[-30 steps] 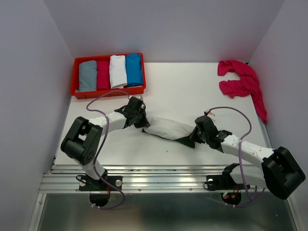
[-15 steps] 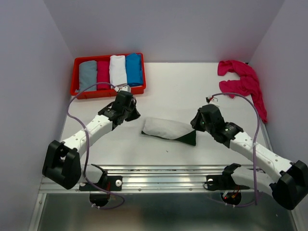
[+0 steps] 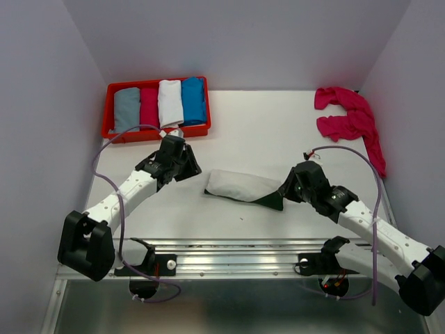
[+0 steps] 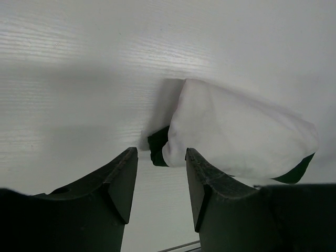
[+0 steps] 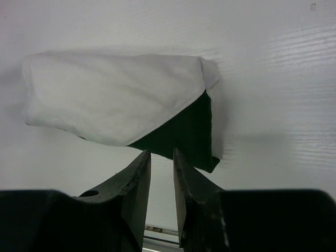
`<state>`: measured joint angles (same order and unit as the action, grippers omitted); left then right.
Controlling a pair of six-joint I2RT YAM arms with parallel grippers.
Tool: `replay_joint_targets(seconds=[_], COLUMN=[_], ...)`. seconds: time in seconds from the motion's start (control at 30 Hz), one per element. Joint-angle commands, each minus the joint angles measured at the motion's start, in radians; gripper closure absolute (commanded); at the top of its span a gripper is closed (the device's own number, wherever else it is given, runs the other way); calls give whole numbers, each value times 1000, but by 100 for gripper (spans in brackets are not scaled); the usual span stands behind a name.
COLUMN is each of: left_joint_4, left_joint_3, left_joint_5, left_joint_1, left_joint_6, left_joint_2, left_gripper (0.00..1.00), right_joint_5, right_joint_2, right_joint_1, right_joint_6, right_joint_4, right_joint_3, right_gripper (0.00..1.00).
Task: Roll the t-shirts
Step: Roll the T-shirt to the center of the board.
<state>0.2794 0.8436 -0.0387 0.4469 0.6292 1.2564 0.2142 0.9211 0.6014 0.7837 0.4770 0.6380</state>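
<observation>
While the rolled cream t-shirt (image 3: pixel 240 186) lies mid-way across the tabletop (image 3: pixel 278 132) from overhead, pink t-shirts (image 3: pixel 348 118) heap far right. Left wrist: left pincer (image 4: pixel 159 157) parted, empty, facing the roll. Right wrist: right pincer (image 5: pixel 160 156) narrowly parted, empty, at its green end.

No text, label, brand, number or sign is legible in any view.

The cream-white t-shirt (image 5: pixel 110 100), lying just ahead of the left gripper (image 4: pixel 160 151) and the right gripper (image 5: pixel 161 151), shows plain cloth with a dark green patch and no readable print.

The red tray (image 3: pixel 106 129), well beyond the left gripper, has no marking that can be made out on its rim.
</observation>
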Motion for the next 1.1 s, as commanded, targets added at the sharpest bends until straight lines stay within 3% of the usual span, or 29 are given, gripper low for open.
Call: replay_joint_targets(seconds=[0.0,0.1,0.13,0.17,0.23,0.43,0.63,0.67,0.8,1.07], left_joint_4=[38,56,69,73,104,167,210,214,221,204], left_joint_3=[70,146,167,214,297,497,733,779,871,969], left_joint_5=[25,28,28,28,80,170,243,246,263,270], left_joint_1=[-36,-69,-95,-108,-141,-238,-327,-338,-378,-442], left_joint_6=[-46,-81,-107,-124,-160,-215,-296,-302,-327,-352], left_joint_2=[-25,10,24,40,98,274,475,498,624,748], left_gripper=[47,46,44,34,29,28,29,29,29,30], right_joint_5=[-7,-1,-2,-6,-12,-26,-68,-70,-93,-105], right_joint_2=[-37,-36,-36,-33,-36,-53,-47,-44,-34,-28], right_joint_1=[-9,-9,-9,-9,-9,-9,-9,-9,-9,-9], right_joint_6=[14,14,14,15,17,15,14,12,15,5], right_joint_4=[-2,-3,-3,-3,-3,-3,-6,-8,-11,-23], right_joint_3=[11,20,22,25,25,20,11,9,-1,2], right_gripper=[70,69,69,69,67,64,53,47,31,23])
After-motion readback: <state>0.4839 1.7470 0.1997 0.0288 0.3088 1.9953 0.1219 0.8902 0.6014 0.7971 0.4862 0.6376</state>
